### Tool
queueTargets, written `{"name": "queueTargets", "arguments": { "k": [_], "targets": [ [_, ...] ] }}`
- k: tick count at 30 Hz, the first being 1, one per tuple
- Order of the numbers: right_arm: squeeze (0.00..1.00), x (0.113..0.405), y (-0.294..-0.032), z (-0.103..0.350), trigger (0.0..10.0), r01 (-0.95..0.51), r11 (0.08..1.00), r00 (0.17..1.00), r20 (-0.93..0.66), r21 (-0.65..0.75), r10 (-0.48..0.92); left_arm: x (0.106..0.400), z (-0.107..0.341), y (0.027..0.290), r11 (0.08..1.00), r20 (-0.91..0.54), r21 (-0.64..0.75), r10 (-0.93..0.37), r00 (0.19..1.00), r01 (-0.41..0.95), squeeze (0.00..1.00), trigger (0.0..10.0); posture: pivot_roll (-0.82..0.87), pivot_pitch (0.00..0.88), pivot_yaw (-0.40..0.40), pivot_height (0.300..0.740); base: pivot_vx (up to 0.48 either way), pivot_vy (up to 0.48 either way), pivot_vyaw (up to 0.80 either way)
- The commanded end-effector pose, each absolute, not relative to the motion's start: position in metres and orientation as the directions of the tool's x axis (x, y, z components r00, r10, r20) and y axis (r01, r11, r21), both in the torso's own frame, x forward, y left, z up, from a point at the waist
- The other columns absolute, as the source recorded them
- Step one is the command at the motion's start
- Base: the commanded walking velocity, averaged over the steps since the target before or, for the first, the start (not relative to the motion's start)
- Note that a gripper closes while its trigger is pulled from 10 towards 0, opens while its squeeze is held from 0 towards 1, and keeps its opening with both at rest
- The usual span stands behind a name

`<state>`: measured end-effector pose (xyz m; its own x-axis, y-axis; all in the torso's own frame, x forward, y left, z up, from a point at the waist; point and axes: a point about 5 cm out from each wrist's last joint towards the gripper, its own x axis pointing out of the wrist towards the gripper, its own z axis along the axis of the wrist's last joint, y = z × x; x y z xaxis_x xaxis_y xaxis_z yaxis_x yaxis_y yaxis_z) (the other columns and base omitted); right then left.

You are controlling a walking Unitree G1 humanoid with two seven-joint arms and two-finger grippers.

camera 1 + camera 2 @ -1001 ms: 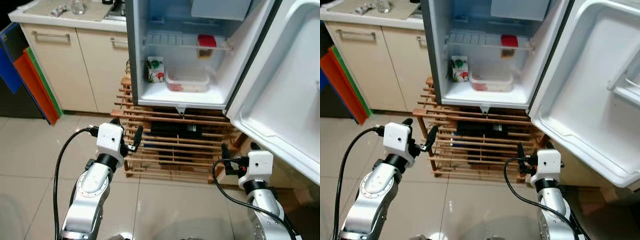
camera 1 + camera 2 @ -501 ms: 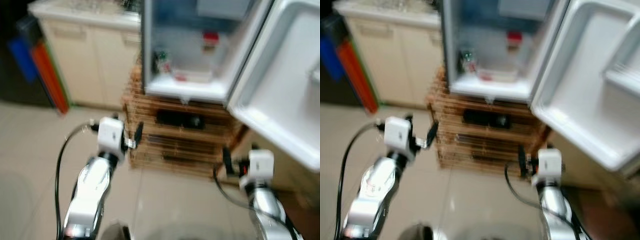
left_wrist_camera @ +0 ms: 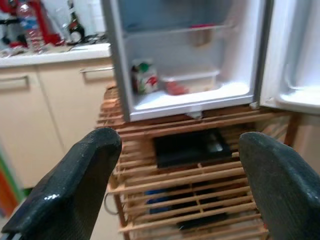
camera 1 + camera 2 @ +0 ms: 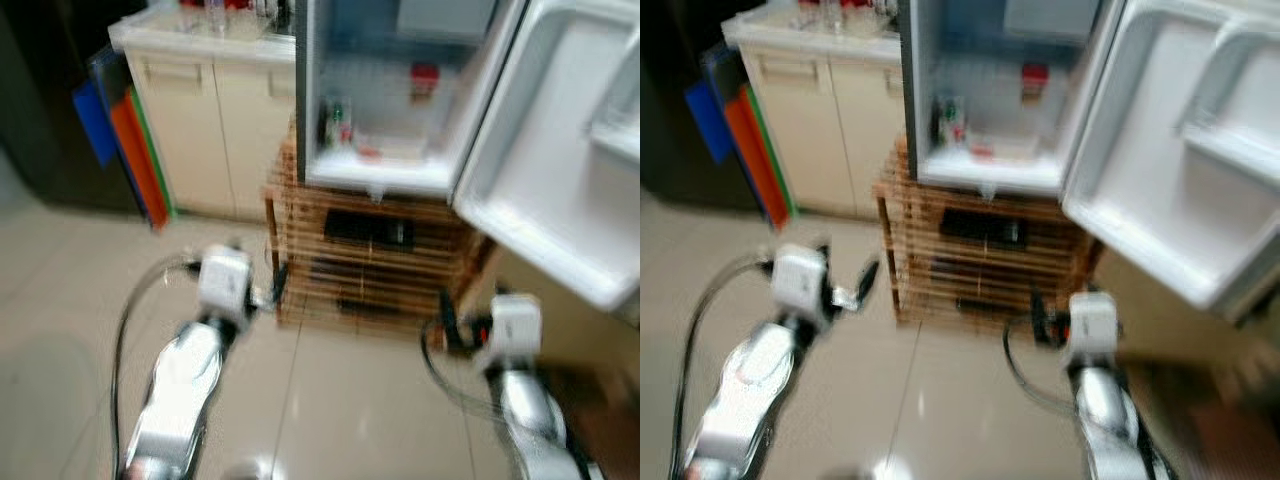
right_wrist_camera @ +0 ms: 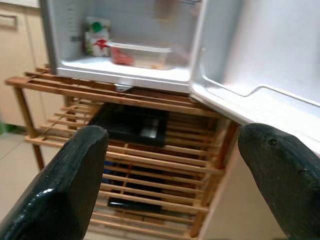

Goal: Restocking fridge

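A small fridge (image 4: 381,179) stands open on a wooden slatted rack (image 4: 300,262), its door (image 4: 560,170) swung out to the right. Inside are a green, red and white carton (image 3: 142,77), a clear plastic container (image 5: 142,54) on the fridge floor and a red-topped item (image 4: 424,78) on the wire shelf. My left gripper (image 3: 180,144) and right gripper (image 5: 172,135) are held low in front of the rack, apart from the fridge. Both are open with nothing between their fingers. The head views are blurred.
A black flat object (image 3: 187,147) lies in the rack. Beige cabinets (image 4: 215,110) with bottles (image 3: 30,25) on the counter stand left of the fridge. Blue, orange and green boards (image 4: 125,140) lean beside them. Tiled floor (image 4: 350,400) lies before me.
The whole picture has shifted: the fridge and rack look smaller and farther, with more floor and counter in view. Both grippers stay open and empty but have moved at about the same height.
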<state>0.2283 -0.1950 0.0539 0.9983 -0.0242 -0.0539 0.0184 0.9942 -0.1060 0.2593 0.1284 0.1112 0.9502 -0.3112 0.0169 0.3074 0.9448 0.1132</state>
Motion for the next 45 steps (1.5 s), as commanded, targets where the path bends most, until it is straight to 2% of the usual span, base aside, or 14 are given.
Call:
{"name": "queueTargets", "arguments": {
  "k": [1, 6, 15, 40, 45],
  "targets": [
    [0.0, 0.234, -0.191, 0.059, 10.0, 0.009, 0.994, 0.999, -0.036, -0.111, -0.013, 0.262, 0.114, 0.134, 0.951, 0.024, 0.118, -0.292, 0.956, 0.287, 0.0, 10.0, -0.03, 0.0, -0.033, 0.74, 0.458, 0.0, 0.0],
    [0.0, 0.233, -0.191, 0.058, 10.0, 0.011, 0.994, 0.999, -0.038, -0.113, -0.015, 0.262, 0.112, 0.135, 0.954, 0.018, 0.11, -0.284, 0.959, 0.28, 0.0, 10.0, -0.04, 0.0, -0.033, 0.74, 0.458, 0.0, 0.0],
    [0.0, 0.232, -0.191, 0.056, 10.0, 0.008, 0.994, 0.999, -0.043, -0.113, -0.013, 0.259, 0.113, 0.116, 0.91, 0.028, 0.172, -0.387, 0.922, 0.377, 0.0, 10.0, -0.04, 0.0, -0.03, 0.74, 0.393, -0.18, 0.0],
    [0.0, 0.236, -0.19, 0.057, 10.0, -0.014, 0.994, 0.999, -0.032, -0.108, 0.011, 0.264, 0.116, 0.118, 0.919, 0.042, 0.131, -0.381, 0.924, 0.373, 0.0, 10.0, -0.04, 0.0, -0.034, 0.74, 0.0, 0.0, 0.0],
    [0.0, 0.237, -0.19, 0.057, 10.0, -0.013, 0.994, 0.999, -0.03, -0.104, 0.01, 0.264, 0.116, 0.119, 0.92, 0.037, 0.133, -0.377, 0.926, 0.369, 0.0, 10.0, -0.03, 0.0, -0.036, 0.74, -0.38, -0.148, 0.0]
  ]
}}
